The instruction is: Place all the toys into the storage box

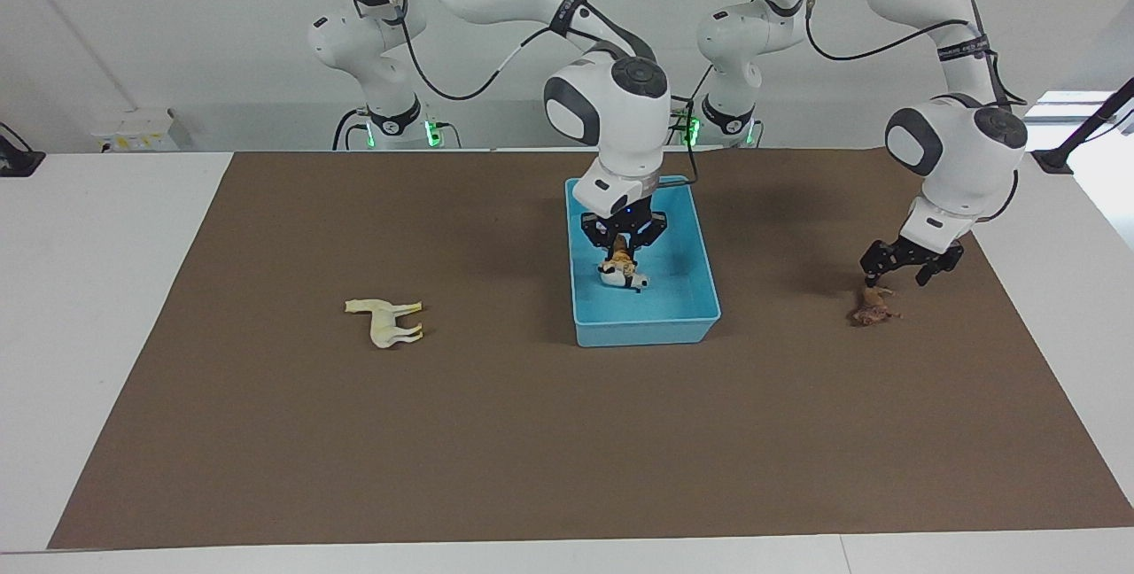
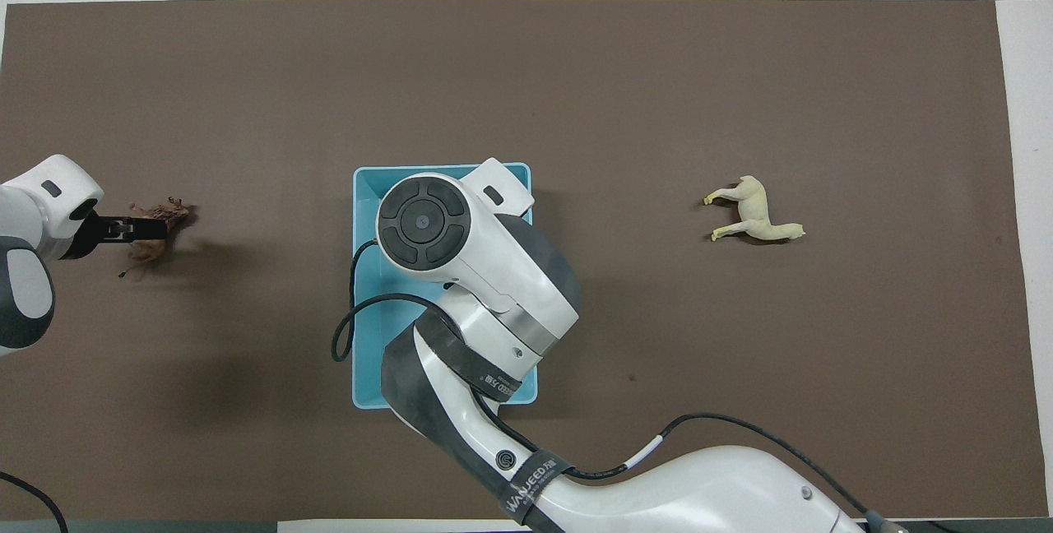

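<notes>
We've got the right gripper (image 1: 624,242) above the storage box (image 1: 700,290), fingers part-spread around the tiger (image 1: 622,252), right above the panda (image 1: 620,277) on the box floor. The left gripper (image 1: 912,266) hangs spread open just over the brown lion (image 1: 874,306), toward the left arm's end. The horse (image 1: 387,322) lies on the brown mat (image 1: 532,432), well apart toward the right arm's end.
</notes>
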You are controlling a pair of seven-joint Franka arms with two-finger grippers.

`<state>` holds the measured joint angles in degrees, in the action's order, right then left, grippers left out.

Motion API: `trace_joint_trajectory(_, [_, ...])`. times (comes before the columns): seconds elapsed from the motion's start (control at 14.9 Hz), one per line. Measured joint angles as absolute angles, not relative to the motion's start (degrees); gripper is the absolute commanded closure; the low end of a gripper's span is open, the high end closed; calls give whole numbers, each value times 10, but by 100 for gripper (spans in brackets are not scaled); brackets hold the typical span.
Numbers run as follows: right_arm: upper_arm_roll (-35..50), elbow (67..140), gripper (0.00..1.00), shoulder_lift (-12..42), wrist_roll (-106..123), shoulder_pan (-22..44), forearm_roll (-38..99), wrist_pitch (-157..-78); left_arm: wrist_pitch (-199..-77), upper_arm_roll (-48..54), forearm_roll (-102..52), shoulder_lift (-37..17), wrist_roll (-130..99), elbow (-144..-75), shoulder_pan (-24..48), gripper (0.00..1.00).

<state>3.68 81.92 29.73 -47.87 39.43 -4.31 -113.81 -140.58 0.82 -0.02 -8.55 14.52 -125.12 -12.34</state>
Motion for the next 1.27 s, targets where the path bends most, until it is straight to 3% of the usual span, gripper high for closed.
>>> trace_joint_trajectory(0.27, [29, 796, 0, 289, -482, 388, -46, -1092, -1431, 6, 0, -93, 142, -1271, -125, 0])
trace_joint_trajectory(0.47, [25, 793, 0, 262, -364, 323, -51, -1061, -1440, 6, 0, -98, 140, -1286, -125, 0])
trace_joint_trajectory(0.87, [24, 829, 0, 242, -211, 183, -51, -1044, -1447, 7, 0, -104, 137, -1292, -125, 62])
trace_joint_trajectory(0.94, [24, 845, 0, 241, -192, 163, -51, -1050, -1447, 8, 0, -104, 137, -1291, -125, 69])
trace_joint_trajectory(1.07, [24, 892, 0, 231, -148, 122, -51, -1093, -1447, 9, 0, -103, 136, -1288, -124, 71])
trace_joint_trajectory(1.27, [25, 1023, 0, 200, -82, 64, -51, -1233, -1436, 10, 0, -104, 116, -1272, -122, 88])
